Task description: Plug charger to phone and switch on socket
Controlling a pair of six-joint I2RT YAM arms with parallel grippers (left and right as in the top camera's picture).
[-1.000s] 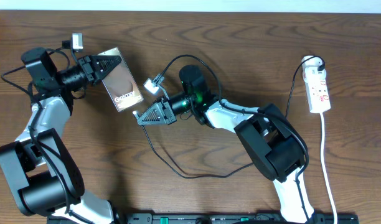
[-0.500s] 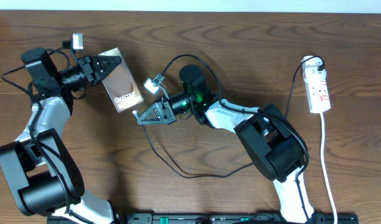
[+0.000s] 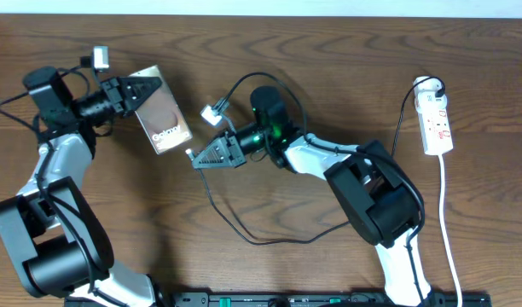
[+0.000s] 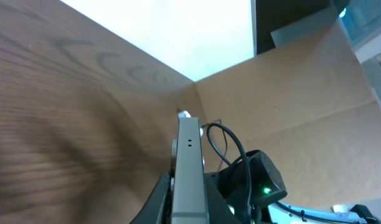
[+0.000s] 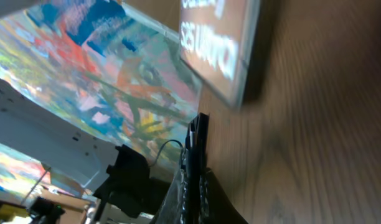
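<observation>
My left gripper is shut on the phone, a brown glossy slab with white "Galaxy" lettering, held at the table's upper left. In the left wrist view its grey edge rises between my fingers. My right gripper is shut on the charger, a thin black cable that loops over the table; its connector tip sits just below and right of the phone's lower end, a small gap apart. In the right wrist view the connector points toward the phone. The white socket lies at the far right.
The socket's white cord runs down the right side to the front edge. The charger cable runs up to a plug on the socket's top end. A small white camera sits on the right arm's wrist.
The left gripper has shifted the phone slightly left. The right gripper has moved a little up and right with the connector.
</observation>
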